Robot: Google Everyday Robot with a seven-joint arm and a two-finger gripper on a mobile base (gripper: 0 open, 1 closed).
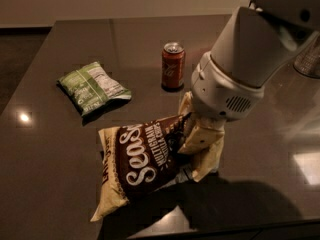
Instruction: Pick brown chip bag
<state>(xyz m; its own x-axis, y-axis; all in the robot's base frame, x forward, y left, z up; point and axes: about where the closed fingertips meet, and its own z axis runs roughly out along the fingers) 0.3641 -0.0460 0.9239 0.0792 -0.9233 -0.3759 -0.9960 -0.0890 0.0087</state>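
The brown chip bag has a dark brown panel with white "Sea Salt" script and cream-yellow edges. It hangs tilted, its right end raised off the dark table and its lower left corner near the surface. My gripper is at the bag's right end, under the large white arm. Its cream fingers are shut on the bag's right edge.
A smaller green bag with a white nutrition label lies at the left. A red soda can stands upright behind the brown bag. A glass object sits at the right edge. The table's front edge runs close below the bag.
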